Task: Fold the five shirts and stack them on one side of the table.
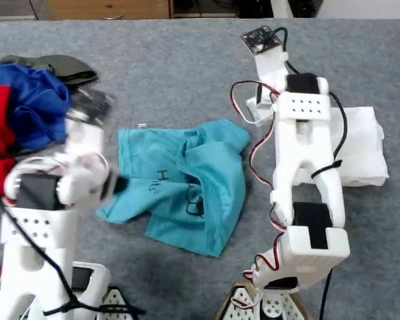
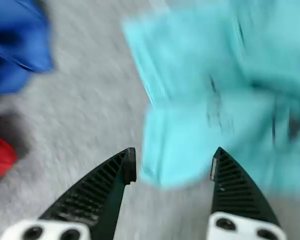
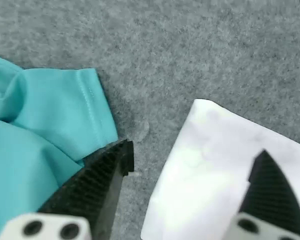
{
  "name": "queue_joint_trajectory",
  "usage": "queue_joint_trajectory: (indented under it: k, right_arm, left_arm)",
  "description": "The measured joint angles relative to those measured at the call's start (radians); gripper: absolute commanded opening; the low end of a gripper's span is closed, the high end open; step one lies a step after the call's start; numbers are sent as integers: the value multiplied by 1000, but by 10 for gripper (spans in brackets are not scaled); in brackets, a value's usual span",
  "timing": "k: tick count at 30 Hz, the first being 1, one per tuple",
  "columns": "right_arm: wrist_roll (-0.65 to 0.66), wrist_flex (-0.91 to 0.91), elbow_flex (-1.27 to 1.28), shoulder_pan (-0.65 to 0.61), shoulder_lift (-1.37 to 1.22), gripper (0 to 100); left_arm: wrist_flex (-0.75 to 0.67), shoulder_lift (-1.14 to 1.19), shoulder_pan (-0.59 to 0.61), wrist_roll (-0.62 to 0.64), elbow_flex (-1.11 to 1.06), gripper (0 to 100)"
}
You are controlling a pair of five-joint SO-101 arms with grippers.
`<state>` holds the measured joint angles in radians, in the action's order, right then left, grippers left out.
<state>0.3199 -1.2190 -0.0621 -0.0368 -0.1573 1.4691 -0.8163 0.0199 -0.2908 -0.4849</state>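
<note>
Left gripper (image 2: 173, 154), released, hung over edge of teal shirt (image 2: 225, 85), likely poised to pinch a fold; right gripper (image 3: 195, 150), also released, sat between it and folded white shirt (image 3: 205, 175).

Both arms are white moulded plastic shells with black servo blocks (image 1: 311, 223) set at the joints. The right arm (image 1: 307, 153) carries a plate drilled with two rows of small holes (image 1: 302, 105). Thin red, white and black wires (image 1: 255, 150) loop along its side, and a thicker black cable (image 1: 345, 130) crosses the shell. A small dark circuit board (image 1: 260, 40) sits on a white bracket at its far end. The left arm (image 1: 50, 200) (blurred here) has a similar holed plate. The left gripper (image 2: 174, 152) and the right gripper (image 3: 195, 150) have black, pointed fingers (image 2: 97, 192) with ribbed faces, fixed to white mounts with dark screw holes (image 2: 50, 232).
</note>
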Motion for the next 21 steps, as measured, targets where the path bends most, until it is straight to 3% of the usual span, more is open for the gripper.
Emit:
queue_joint_trajectory:
  k: [3, 9, 16, 21]
  right_arm:
    - [-2, -2, -3, -29, 0, 197]
    - [-2, -6, -3, -63, -12, 167]
    - [-2, -21, -3, -61, -86, 167]
    - [-2, -29, -3, -61, -109, 164]
  left_arm:
    - [-78, 135, 43, 135, 61, 253]
    - [-92, 588, 54, 433, 290, 252]
    - [143, 1063, 57, 690, 786, 198]
    - [241, 1330, 57, 761, 1134, 201]
